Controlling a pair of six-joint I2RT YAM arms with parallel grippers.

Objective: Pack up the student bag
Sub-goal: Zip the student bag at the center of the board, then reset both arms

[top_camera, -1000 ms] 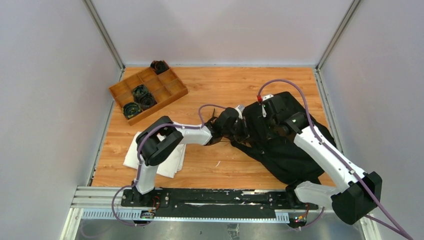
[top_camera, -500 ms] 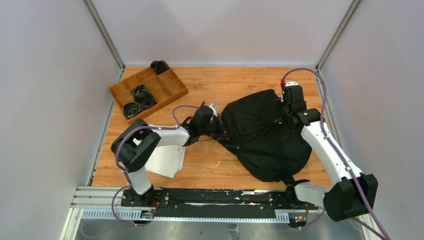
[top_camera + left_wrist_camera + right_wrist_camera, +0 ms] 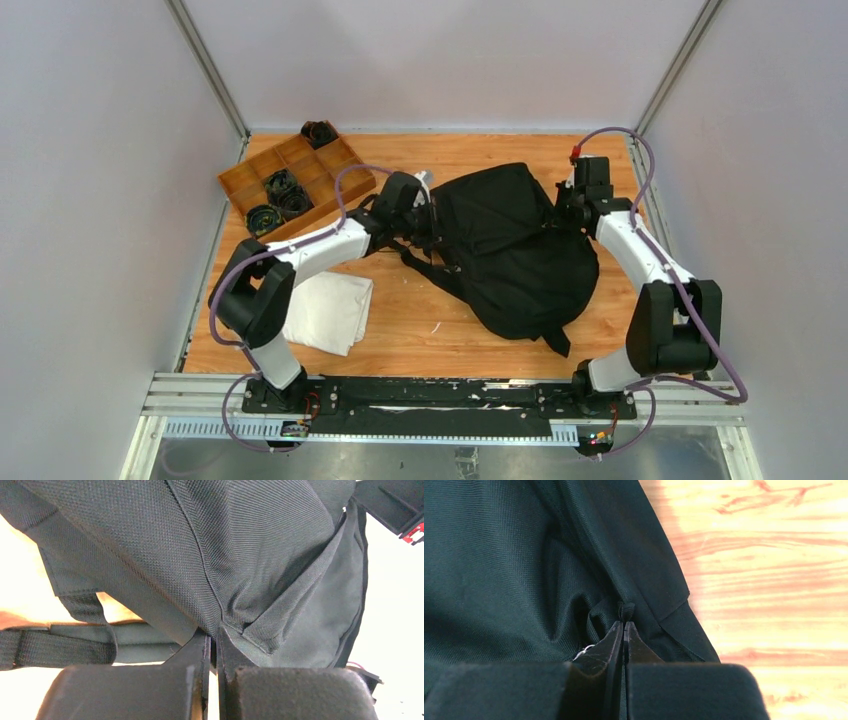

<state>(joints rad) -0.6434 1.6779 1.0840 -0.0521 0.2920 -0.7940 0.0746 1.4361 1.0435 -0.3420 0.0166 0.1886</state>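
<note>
The student bag [image 3: 515, 255], a large black fabric backpack, lies bulged on the wooden table, its straps [image 3: 432, 268] trailing at the left. My left gripper [image 3: 430, 210] is at the bag's left edge. In the left wrist view this gripper [image 3: 214, 637] is shut on a fold of the bag [image 3: 250, 555], with a strap [image 3: 55, 647] to its left. My right gripper [image 3: 563, 205] is at the bag's right edge. In the right wrist view it [image 3: 624, 625] is shut on a small fabric tab of the bag [image 3: 499, 570].
A brown wooden compartment tray [image 3: 340, 165] with several rolled black items stands at the back left. A folded white cloth [image 3: 325, 312] lies at the front left. Grey walls enclose the table on three sides. Bare wood [image 3: 774, 555] shows right of the bag.
Both arms have moved toward the back and apart, the left one leftward, the right one rightward. The bag has been pulled back and spread between them. The left jaws have closed on the fabric.
</note>
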